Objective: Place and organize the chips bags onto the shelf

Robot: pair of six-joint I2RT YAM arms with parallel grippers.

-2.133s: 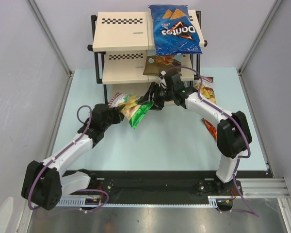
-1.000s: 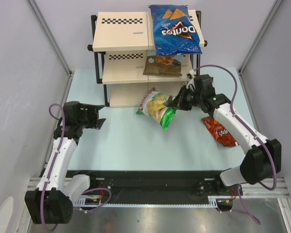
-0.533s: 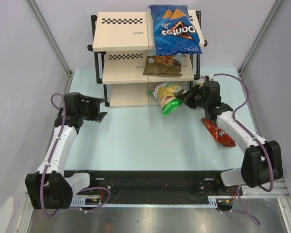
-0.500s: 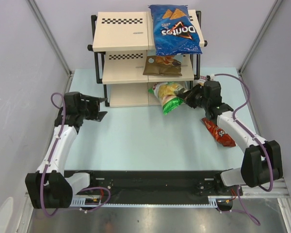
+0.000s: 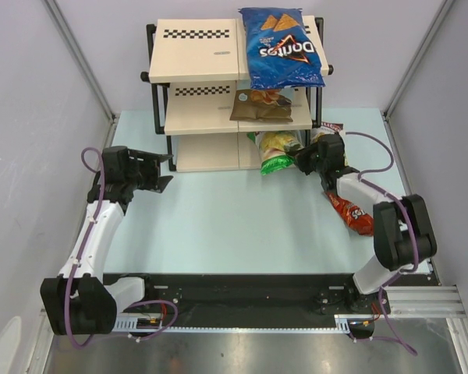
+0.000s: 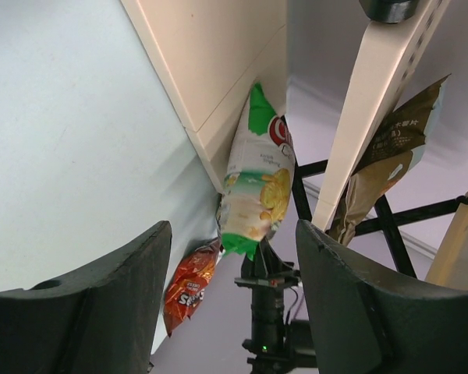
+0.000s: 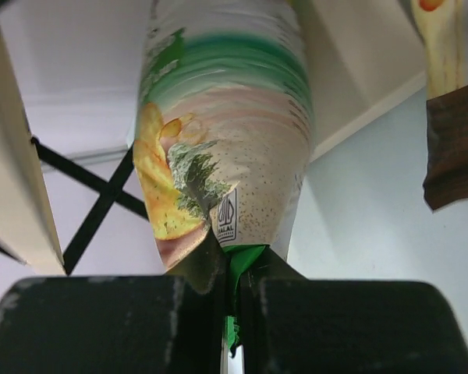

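Observation:
My right gripper (image 5: pixel 299 160) (image 7: pixel 232 284) is shut on the green bottom seam of the green-white chips bag (image 5: pixel 274 149) (image 7: pixel 226 132). That bag lies partly under the shelf's (image 5: pixel 199 117) middle board, at the right of the bottom tier. The blue Doritos bag (image 5: pixel 282 48) lies on the top board. A brown bag (image 5: pixel 261 105) (image 6: pixel 386 152) sits on the middle board. The red chips bag (image 5: pixel 351 212) (image 6: pixel 189 280) lies on the table right of the shelf. My left gripper (image 5: pixel 159 173) (image 6: pixel 232 238) hangs open and empty, left of the shelf.
A small pale bag (image 5: pixel 332 128) lies by the shelf's right leg, mostly hidden behind my right arm. Grey walls (image 5: pixel 54 86) close in the pale blue table (image 5: pixel 234 226) on both sides. The shelf's left halves are bare boards.
My right arm has carried the green-white bag down and back, from the open table into the shelf's bottom tier. The left arm has pulled back left and stayed still lately.

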